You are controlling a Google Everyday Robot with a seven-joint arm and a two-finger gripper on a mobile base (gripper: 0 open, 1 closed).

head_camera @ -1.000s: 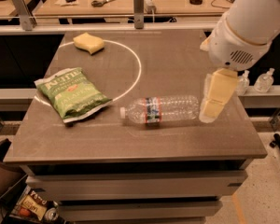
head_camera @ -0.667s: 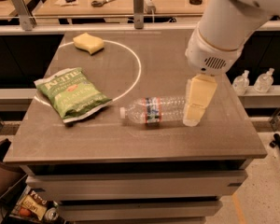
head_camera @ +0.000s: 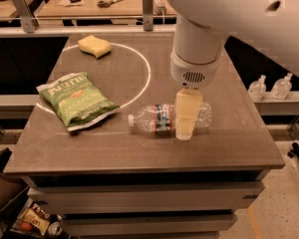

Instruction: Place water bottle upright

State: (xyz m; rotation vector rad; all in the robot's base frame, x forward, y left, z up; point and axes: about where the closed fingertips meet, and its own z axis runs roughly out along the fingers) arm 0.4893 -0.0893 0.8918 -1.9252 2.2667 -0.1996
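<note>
The water bottle (head_camera: 157, 117) lies on its side on the grey table (head_camera: 139, 153), white cap pointing left, label band near its middle. My gripper (head_camera: 186, 117), cream-coloured under the white arm (head_camera: 197, 59), hangs directly over the bottle's right half and hides part of its body. From this view I cannot tell whether it touches the bottle.
A green chip bag (head_camera: 77, 101) lies left of the bottle. A yellow sponge (head_camera: 94, 46) sits at the back inside a white circle line (head_camera: 142, 83). Two small pump bottles (head_camera: 269, 87) stand on a ledge to the right. The table's front edge is close below the bottle.
The arm has swung left. The gripper went from beside the bottle's base end to over the bottle's right half. The bottle has not moved.
</note>
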